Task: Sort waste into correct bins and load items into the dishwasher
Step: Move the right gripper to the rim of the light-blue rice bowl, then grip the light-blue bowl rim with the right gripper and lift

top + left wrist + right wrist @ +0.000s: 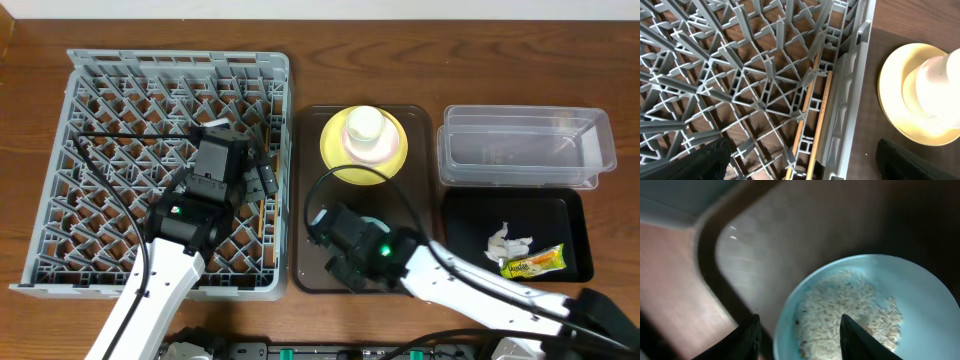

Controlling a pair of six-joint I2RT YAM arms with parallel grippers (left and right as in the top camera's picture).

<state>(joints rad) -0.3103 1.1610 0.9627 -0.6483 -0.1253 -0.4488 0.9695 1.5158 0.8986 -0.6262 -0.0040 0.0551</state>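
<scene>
The grey dishwasher rack (120,100) fills the left of the table. My left gripper (258,180) hangs open over its right side. The wooden chopsticks (822,110) lie in the rack (740,75) along its right wall, below the left gripper (802,160). My right gripper (800,325) is open astride the rim of the light blue bowl (920,295), one finger outside and one over the beige food scraps (860,300) inside. The yellow plate (335,160) carries a white bowl (365,148) and a small white cup (365,123). A tissue (507,240) and a snack wrapper (535,263) lie in the black tray (470,215).
The plate and the blue bowl sit on a brown serving tray (310,270) between the rack and the bins. The clear tub (525,150) stands behind the black tray at the right. The right arm reaches in from the front right.
</scene>
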